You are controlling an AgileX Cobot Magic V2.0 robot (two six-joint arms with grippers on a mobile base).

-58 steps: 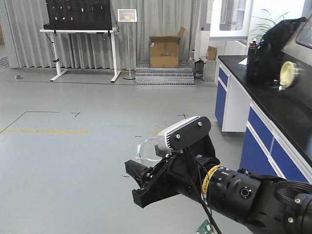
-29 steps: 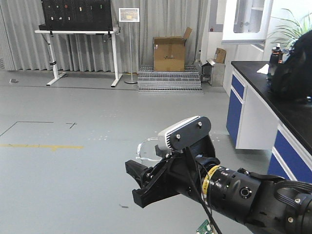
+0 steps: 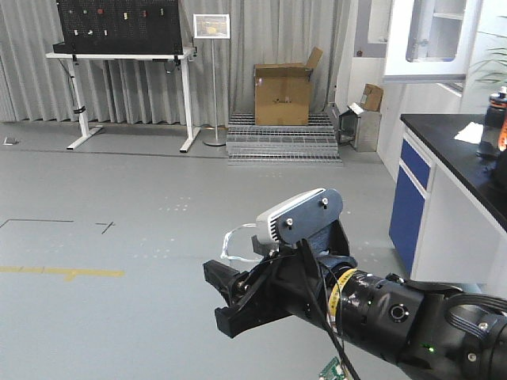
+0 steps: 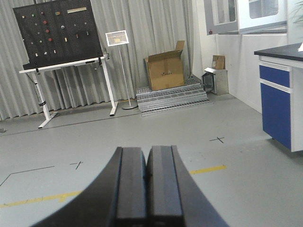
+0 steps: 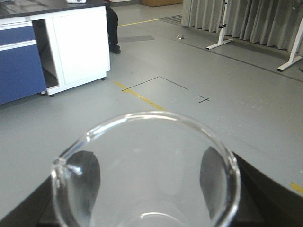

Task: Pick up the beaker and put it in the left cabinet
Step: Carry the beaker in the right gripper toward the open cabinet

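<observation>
My right gripper [image 5: 149, 187] is shut on the beaker [image 5: 151, 156], a clear glass cylinder with a pouring lip at its left rim. Its dark fingers [image 5: 87, 177] show through the glass on both sides. In the front view the right arm reaches in from the lower right. The right gripper [image 3: 220, 299] is held above the floor, with the beaker's clear rim [image 3: 240, 241] showing beside the wrist camera. My left gripper [image 4: 147, 151] is shut and empty, pointing over open floor. The left cabinet is on the wall at the upper right.
A blue-fronted counter [image 3: 444, 182] with a black top stands at the right. A cardboard box [image 3: 283, 93] sits on a metal grating [image 3: 281, 142] at the back. A pegboard table [image 3: 119, 55] and a sign stand [image 3: 212, 79] stand before grey curtains.
The whole scene has grown larger and spread apart in the front view: the counter moved toward the frame edge and the black bag on it left the view. The right arm and beaker keep their pose.
</observation>
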